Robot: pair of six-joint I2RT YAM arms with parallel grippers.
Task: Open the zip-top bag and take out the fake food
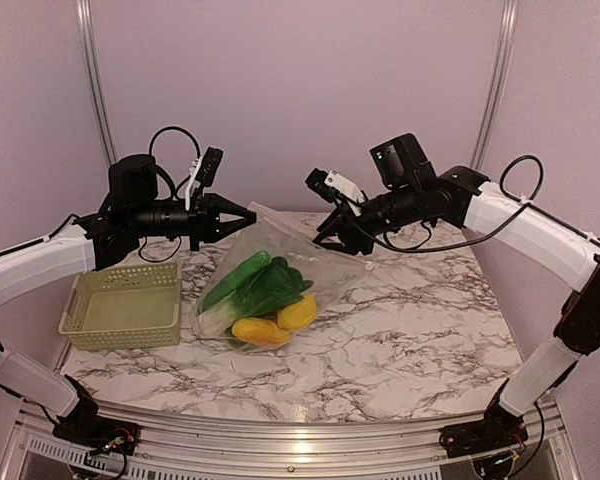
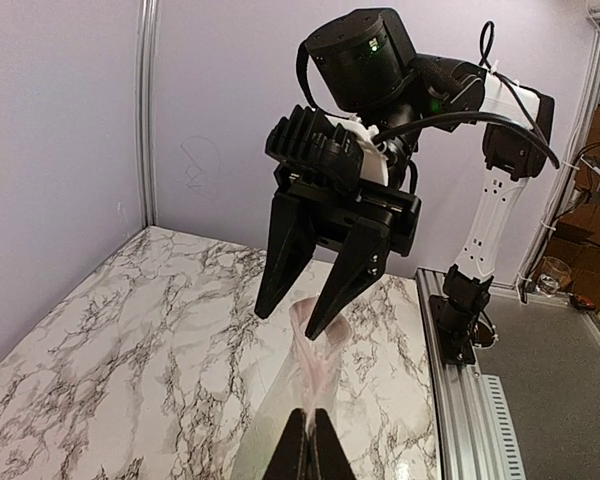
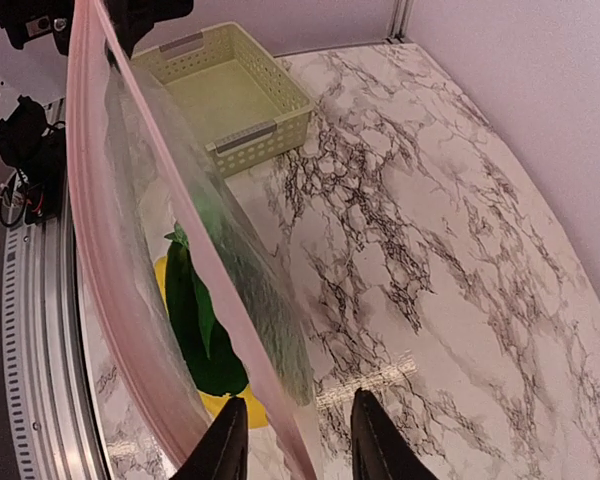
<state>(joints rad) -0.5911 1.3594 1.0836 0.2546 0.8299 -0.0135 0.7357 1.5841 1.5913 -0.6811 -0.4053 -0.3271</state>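
The zip-top bag (image 1: 280,250) hangs stretched between my two grippers, its lower part resting on the table. Inside lies the fake food: a green-and-white leafy vegetable (image 1: 252,285), a yellow piece (image 1: 298,313) and an orange piece (image 1: 260,332). My left gripper (image 1: 244,215) is shut on one end of the pink zip strip (image 2: 315,375), as the left wrist view (image 2: 310,448) shows. My right gripper (image 1: 330,236) is open, and the strip (image 3: 130,290) passes between its fingers (image 3: 225,445). The right wrist view shows the green vegetable (image 3: 205,320) and yellow piece (image 3: 252,410) through the plastic.
A pale green plastic basket (image 1: 120,338) stands on the marble table at the left, next to the bag; it also shows in the right wrist view (image 3: 265,125). An aluminium rail (image 1: 280,440) runs along the near edge.
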